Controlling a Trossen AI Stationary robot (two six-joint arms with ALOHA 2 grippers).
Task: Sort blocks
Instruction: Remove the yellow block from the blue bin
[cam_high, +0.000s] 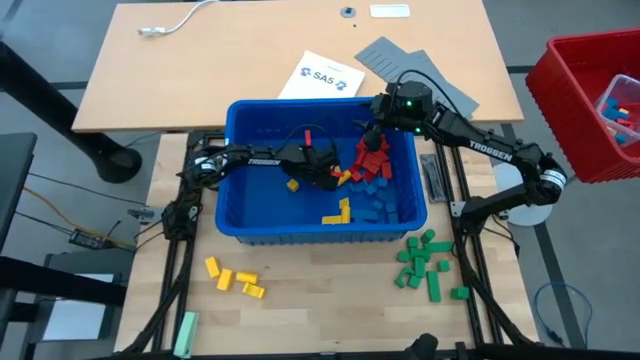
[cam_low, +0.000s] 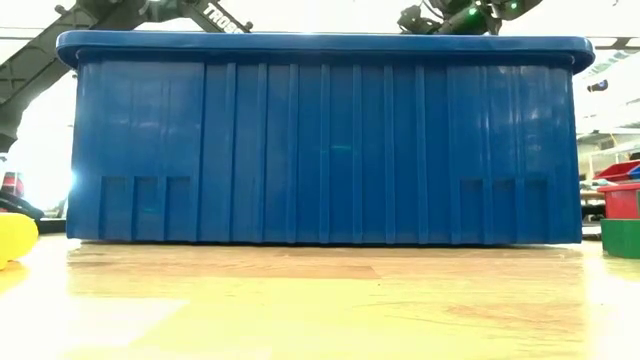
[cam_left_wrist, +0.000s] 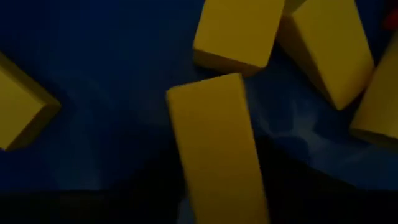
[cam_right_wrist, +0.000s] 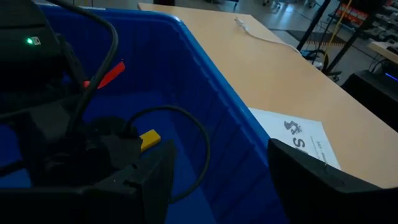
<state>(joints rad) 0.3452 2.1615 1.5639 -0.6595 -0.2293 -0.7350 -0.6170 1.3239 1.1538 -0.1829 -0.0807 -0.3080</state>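
High view. We list a blue bin (cam_high: 240, 215) mid-table, holding red blocks (cam_high: 372, 158), blue blocks (cam_high: 378, 200) and yellow blocks (cam_high: 337, 213). Sorted already on the table (cam_high: 320, 290): a yellow group (cam_high: 235, 280) before the bin's left corner, a green group (cam_high: 425, 262) before its right. The left pincer (cam_high: 322, 170) is down inside the bin among yellow pieces; the right pincer (cam_high: 372, 135) hangs over the red heap.

Low view. Only the bin wall (cam_low: 320, 150) shows; contents hidden.

Left wrist view. One yellow brick (cam_left_wrist: 214, 143) lies close ahead, three more crowded just beyond and touching one another. We cannot tell whether the left pincer grips it or stands released.

Right wrist view. The right pincer (cam_right_wrist: 217, 180) stands released and empty, above the bin's rim, with the left arm (cam_right_wrist: 56, 124) close in front of it.

Risks, in our judgement: the neighbours may be nudged or pinched along with the target, giving a skewed hold that drops on lifting; the two arms, near together in the bin, may foul each other's cables.
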